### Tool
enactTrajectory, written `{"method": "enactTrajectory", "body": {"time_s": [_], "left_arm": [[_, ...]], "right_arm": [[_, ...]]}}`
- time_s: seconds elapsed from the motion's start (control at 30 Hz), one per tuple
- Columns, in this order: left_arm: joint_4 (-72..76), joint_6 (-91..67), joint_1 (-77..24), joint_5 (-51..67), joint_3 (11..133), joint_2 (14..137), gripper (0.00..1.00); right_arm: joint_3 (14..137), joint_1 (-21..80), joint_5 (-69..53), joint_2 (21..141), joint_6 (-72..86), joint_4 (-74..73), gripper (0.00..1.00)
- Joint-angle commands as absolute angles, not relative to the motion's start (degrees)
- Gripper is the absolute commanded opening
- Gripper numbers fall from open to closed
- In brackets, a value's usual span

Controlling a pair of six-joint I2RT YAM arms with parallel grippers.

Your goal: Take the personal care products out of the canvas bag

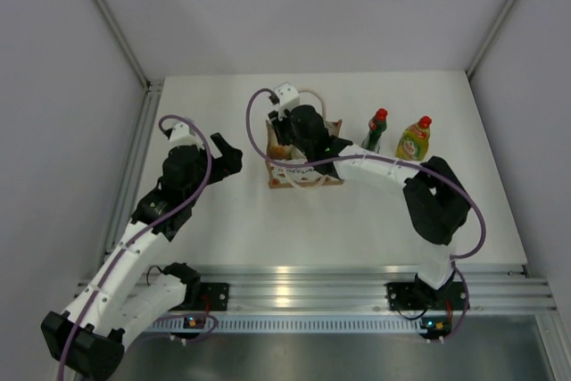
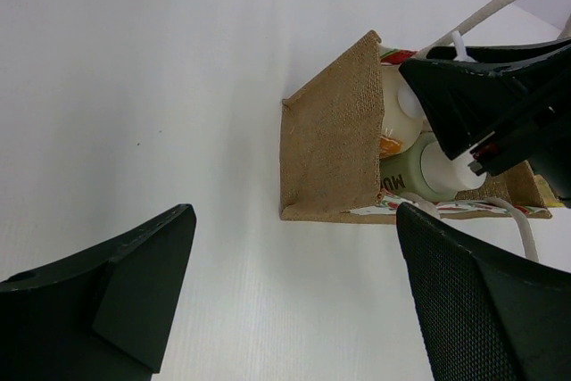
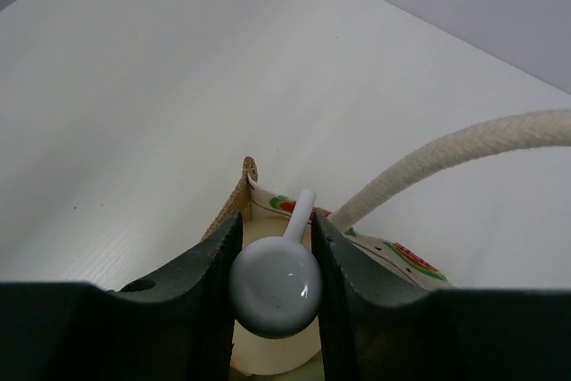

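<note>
Clamping down now: the right gripper (image 3: 275,231) has its jaws shut on the round white nozzle (image 3: 275,290) of the cream bottle (image 3: 268,354), and that bottle sits inside the bag (image 2: 330,140), low against the wall; beside it in the bag lies the pale cylinder (image 2: 406,176), white cap towards the gripper.

Two are already out: the green bottle (image 1: 376,131) and the yellow bottle (image 1: 414,138) stand upright just right of the bag, near each other.

The left gripper (image 1: 232,156) hangs left of the bag with jaws spread wide, holding nothing and touching nothing; so the bag has no brace.

Trouble spots, as I judge them: the grip is on a smooth rounded dome, not on the body, so a pull could let the nozzle pop free and drop the bottle back into the bag; the bottle looks snug against the cylinder and the fabric, and the bag looks light, so it may rise with the bottle or tip over; the rope handle (image 3: 446,153) arches right beside the gripper above the bag, and a slanted lift could catch it and drag everything; a bag dragged rightwards could bowl over the two bottles standing right of it.

A straight upward pull looks safest, ideally with the left gripper pinning the bag's near wall first.
</note>
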State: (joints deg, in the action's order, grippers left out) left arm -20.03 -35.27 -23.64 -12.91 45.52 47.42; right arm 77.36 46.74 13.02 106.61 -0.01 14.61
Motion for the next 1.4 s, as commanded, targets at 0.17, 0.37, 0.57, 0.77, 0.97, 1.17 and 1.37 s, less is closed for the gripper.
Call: {"method": "enactTrajectory", "body": {"time_s": [0.17, 0.37, 0.57, 0.77, 0.97, 1.17, 1.37], "left_arm": [[-17.4, -35.2, -23.7, -12.7, 45.7, 47.5, 0.98], [-17.4, -35.2, -23.6, -12.7, 45.6, 47.2, 0.98], [-17.4, -35.3, -23.6, -12.8, 45.6, 47.0, 0.98], [-17.4, -35.2, -23.7, -13.0, 45.5, 46.8, 0.98], [-17.4, -35.4, -23.7, -12.7, 45.5, 46.3, 0.98], [-17.4, -35.9, -23.7, -12.1, 45.5, 46.3, 0.98], [-17.5, -35.7, -23.7, -11.1, 45.9, 46.8, 0.98]], "right_arm": [[87.0, 47.4, 12.3, 97.9, -3.5, 16.8, 0.0], [91.3, 47.5, 12.1, 96.2, -4.3, 12.8, 0.0], [95.2, 47.5, 12.5, 93.9, -5.8, 9.9, 0.0], [99.0, 47.5, 13.5, 91.2, -6.8, 5.7, 0.0], [99.1, 47.2, 17.5, 85.5, -7.0, 0.7, 0.0], [91.3, 45.5, 19.3, 75.3, -8.1, -2.7, 0.0], [76.0, 41.8, 23.6, 64.4, -6.1, -3.4, 0.0]]}}
